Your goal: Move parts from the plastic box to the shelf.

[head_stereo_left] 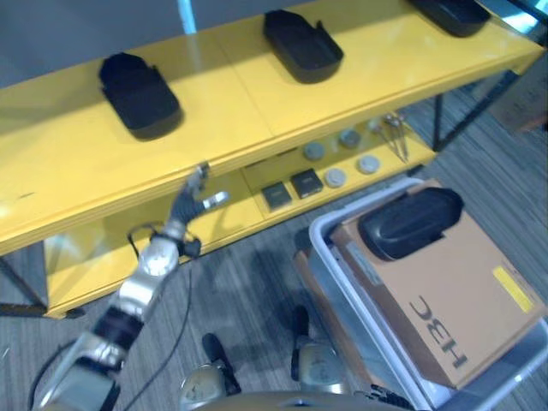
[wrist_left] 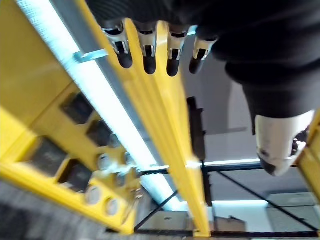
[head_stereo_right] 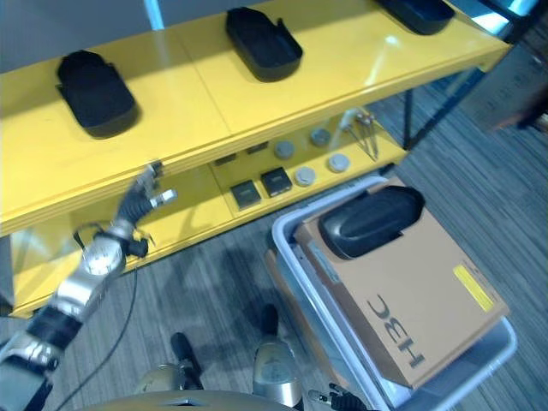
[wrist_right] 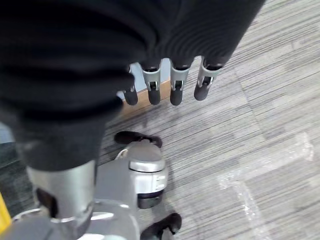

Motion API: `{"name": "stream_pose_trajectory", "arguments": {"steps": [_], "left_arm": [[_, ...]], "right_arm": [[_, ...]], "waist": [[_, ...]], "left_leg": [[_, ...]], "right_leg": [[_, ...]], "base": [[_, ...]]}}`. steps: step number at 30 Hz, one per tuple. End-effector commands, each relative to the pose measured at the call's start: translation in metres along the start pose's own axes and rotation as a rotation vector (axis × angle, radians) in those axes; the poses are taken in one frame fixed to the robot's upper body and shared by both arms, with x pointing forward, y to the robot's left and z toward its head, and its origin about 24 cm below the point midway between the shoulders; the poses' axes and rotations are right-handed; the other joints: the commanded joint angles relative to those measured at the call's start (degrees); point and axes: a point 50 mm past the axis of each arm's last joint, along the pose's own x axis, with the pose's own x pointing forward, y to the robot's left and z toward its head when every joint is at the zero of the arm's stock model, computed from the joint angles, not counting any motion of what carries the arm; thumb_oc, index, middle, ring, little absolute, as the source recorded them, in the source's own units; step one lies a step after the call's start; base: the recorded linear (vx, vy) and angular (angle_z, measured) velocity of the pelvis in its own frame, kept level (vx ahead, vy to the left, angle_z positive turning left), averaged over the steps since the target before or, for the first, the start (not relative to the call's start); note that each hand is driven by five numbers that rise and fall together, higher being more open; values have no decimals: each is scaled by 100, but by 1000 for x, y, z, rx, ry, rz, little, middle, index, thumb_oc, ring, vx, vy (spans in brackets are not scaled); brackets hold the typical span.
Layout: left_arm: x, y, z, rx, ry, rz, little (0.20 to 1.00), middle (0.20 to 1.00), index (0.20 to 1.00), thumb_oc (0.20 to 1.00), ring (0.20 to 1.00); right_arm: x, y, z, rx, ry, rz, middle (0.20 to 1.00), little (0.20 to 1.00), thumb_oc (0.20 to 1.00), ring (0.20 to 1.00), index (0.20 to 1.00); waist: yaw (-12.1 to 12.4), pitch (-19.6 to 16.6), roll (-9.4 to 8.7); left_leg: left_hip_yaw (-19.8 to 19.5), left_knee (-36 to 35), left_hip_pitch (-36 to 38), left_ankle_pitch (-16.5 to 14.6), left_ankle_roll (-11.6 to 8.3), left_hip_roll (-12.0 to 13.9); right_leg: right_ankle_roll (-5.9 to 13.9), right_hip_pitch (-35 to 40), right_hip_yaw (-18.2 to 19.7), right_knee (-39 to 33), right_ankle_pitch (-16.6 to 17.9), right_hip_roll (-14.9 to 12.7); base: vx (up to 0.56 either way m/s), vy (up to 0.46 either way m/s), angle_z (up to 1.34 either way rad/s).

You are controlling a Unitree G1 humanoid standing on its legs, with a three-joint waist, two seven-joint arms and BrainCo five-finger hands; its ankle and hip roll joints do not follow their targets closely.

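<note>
The black moulded plastic part (head_stereo_left: pixel 409 223) still to be moved lies on a brown cardboard box (head_stereo_left: pixel 445 291) that sits inside the clear plastic box (head_stereo_left: pixel 342 282) on another cardboard box, to my right front. Three similar black parts already rest on the yellow shelf's top board (head_stereo_left: pixel 248 77): one at left (head_stereo_left: pixel 137 92), one in the middle (head_stereo_left: pixel 301 44), one at the far right edge (head_stereo_left: pixel 454 13).

My left hand (head_stereo_left: pixel 193 199) is raised to the front edge of the top board. In the left wrist view its fingers (wrist_left: pixel 147 52) are straight and relaxed, the thumb (wrist_left: pixel 277 145) apart; it holds nothing. My right hand (wrist_right: pixel 170 85) hangs over the carpet with loosely extended fingers, also empty.

Risks, as I judge them:
- The left hand is close to the shelf edge. Lowering or swinging the arm without backing off first could clip the board.
- The part sits on a loose, tilted cardboard surface. A one-sided push could slide it off into the plastic box.
- The part looks smooth and rounded. A shallow grasp may slip.

Surroundings: the lower shelf (head_stereo_left: pixel 360 184) carries small dark square blocks (head_stereo_left: pixel 291 188), round grey discs (head_stereo_left: pixel 342 158) and a thin metal tool (head_stereo_left: pixel 396 133). The plastic box stands just in front of this lower shelf, so a lift should clear the top board's front edge.
</note>
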Motion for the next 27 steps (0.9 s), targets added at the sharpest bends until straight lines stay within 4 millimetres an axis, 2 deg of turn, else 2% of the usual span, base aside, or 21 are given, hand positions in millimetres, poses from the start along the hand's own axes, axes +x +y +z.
{"name": "stream_pose_trajectory", "arguments": {"steps": [1, 2, 3, 4, 6, 7, 9, 10, 12, 13, 14, 16, 19, 22, 23, 24, 26, 27], "left_arm": [[-6, 0, -33, 24, 174, -32, 1000, 1000, 1000, 1000, 1000], [-17, -1, -51, 48, 274, -12, 1000, 1000, 1000, 1000, 1000], [-41, -2, -82, 91, 379, 7, 1000, 1000, 1000, 1000, 1000], [-57, -2, -101, 107, 466, 28, 1000, 1000, 1000, 1000, 1000], [-84, 1, -128, 131, 587, 78, 1000, 1000, 1000, 1000, 1000], [-109, 6, -148, 160, 677, 128, 1000, 1000, 1000, 1000, 1000], [-147, 14, -174, 245, 798, 178, 1000, 1000, 1000, 1000, 1000], [-147, 14, -174, 245, 796, 179, 1000, 1000, 1000, 1000, 1000], [-180, 15, -191, 254, 929, 231, 1000, 1000, 1000, 1000, 1000], [-188, 15, -195, 248, 970, 245, 1000, 1000, 1000, 1000, 1000], [-197, 13, -200, 247, 1021, 269, 1000, 1000, 1000, 1000, 1000], [-197, 14, -203, 248, 1063, 282, 1000, 1000, 1000, 1000, 1000], [-185, 14, -203, 206, 1081, 339, 1000, 1000, 1000, 1000, 1000], [-179, 15, -202, 162, 1078, 365, 1000, 1000, 1000, 1000, 1000], [-177, 15, -202, 141, 1078, 367, 1000, 1000, 1000, 1000, 1000], [-179, 14, -203, 120, 1088, 369, 1000, 1000, 1000, 1000, 1000], [-182, 13, -204, 127, 1098, 350, 1000, 1000, 1000, 1000, 1000], [-183, 13, -204, 128, 1100, 346, 1000, 1000, 1000, 1000, 1000]], "right_arm": [[-4, -8, -14, 7, 101, -22, 1000, 1000, 1000, 1000, 1000], [-4, -9, -15, 26, 106, -36, 1000, 1000, 1000, 1000, 1000], [-2, -7, -14, 33, 118, -44, 1000, 1000, 1000, 1000, 1000], [-1, -5, -14, 36, 126, -50, 1000, 1000, 1000, 1000, 1000], [0, -2, -14, 33, 139, -58, 1000, 1000, 1000, 1000, 1000], [2, 1, -11, 8, 141, -51, 1000, 1000, 1000, 1000, 1000], [5, 3, -7, 18, 149, -46, 1000, 1000, 1000, 1000, 1000], [5, 3, -6, 18, 149, -46, 1000, 1000, 1000, 1000, 1000], [6, 3, -6, 23, 182, -54, 1000, 1000, 1000, 1000, 1000], [6, 3, -6, 5, 195, -54, 1000, 1000, 1000, 1000, 1000], [5, 4, -10, -16, 212, -40, 1000, 1000, 1000, 1000, 1000], [4, 6, -13, 9, 184, -31, 1000, 1000, 1000, 1000, 1000], [2, 14, -22, 43, 122, -17, 1000, 1000, 1000, 1000, 1000], [-2, 15, -32, 13, 133, -5, 1000, 1000, 1000, 1000, 1000], [-4, 11, -33, 32, 132, -31, 1000, 1000, 1000, 1000, 1000], [-4, 4, -29, 49, 121, -35, 1000, 1000, 1000, 1000, 1000], [-4, -3, -26, 39, 115, -48, 1000, 1000, 1000, 1000, 1000], [-5, -7, -23, 35, 116, -47, 1000, 1000, 1000, 1000, 1000]], "waist": [[34, -277, 64], [47, -296, 90], [50, -332, 103], [96, -353, 106], [178, -386, 99], [269, -404, 103], [442, -426, 77], [446, -423, 78], [572, -427, 6], [621, -435, -22], [624, -449, -145], [482, -435, -242], [67, -524, -368], [-102, -588, -409], [-18, -538, -385], [109, -484, -332], [196, -496, -280], [230, -535, -238]], "left_leg": [[-347, 249, -355, -407, 365, -165], [-325, 167, -279, -413, 386, -205], [-320, 42, -107, -522, 354, -273], [-211, 25, -80, -529, 341, -261], [-3, -2, -49, -536, 326, -232], [178, -16, -45, -497, 310, -203], [504, 0, -48, -413, 292, -114], [510, -1, -44, -412, 290, -111], [900, 39, 11, -346, 286, -2], [1074, 55, 57, -303, 265, 62], [1305, 141, 114, -301, 234, 165], [1410, 275, 199, -348, 195, 320], [1565, 509, 302, -433, -13, 604], [1590, 1037, 234, -529, -151, 858], [1189, 1582, -14, -402, -293, 981], [546, 1883, -304, -477, -322, 884], [98, 1689, -382, -611, -265, 712], [-86, 1343, -333, -611, -268, 631]], "right_leg": [[401, -143, 10, 978, -531, -523], [427, -151, -28, 1031, -465, -569], [548, -151, -108, 1147, -388, -678], [579, -164, -271, 1174, -341, -718], [634, -219, -585, 1274, -214, -826], [656, -248, -882, 1389, -172, -864], [591, -193, -1377, 1521, -331, -797], [588, -193, -1372, 1521, -334, -794], [487, 16, -1944, 1428, -424, -866], [448, 138, -2199, 1315, -487, -873], [446, 291, -2483, 1012, -367, -882], [443, 327, -2373, 792, -339, -727], [365, 355, -2105, 158, -219, -355], [223, 368, -2037, -85, -234, -216], [97, 385, -1885, -95, -361, -125], [7, 368, -1659, -53, -474, -37], [7, 317, -1429, -18, -542, -30], [41, 315, -1300, -61, -555, -30]], "base": [[-14, 132, 11], [30, 162, 11], [5, 152, 6], [-20, 113, -1], [-118, 33, -26], [-163, 4, -59], [-190, -67, -168], [-172, -131, -184], [-117, -155, -97], [-33, -317, -119], [-3, -378, -173], [-13, -444, -256], [-51, -403, -136], [-49, -221, -90], [-44, -104, -101], [-24, -16, -76], [35, 125, -149], [110, 245, -205]]}}
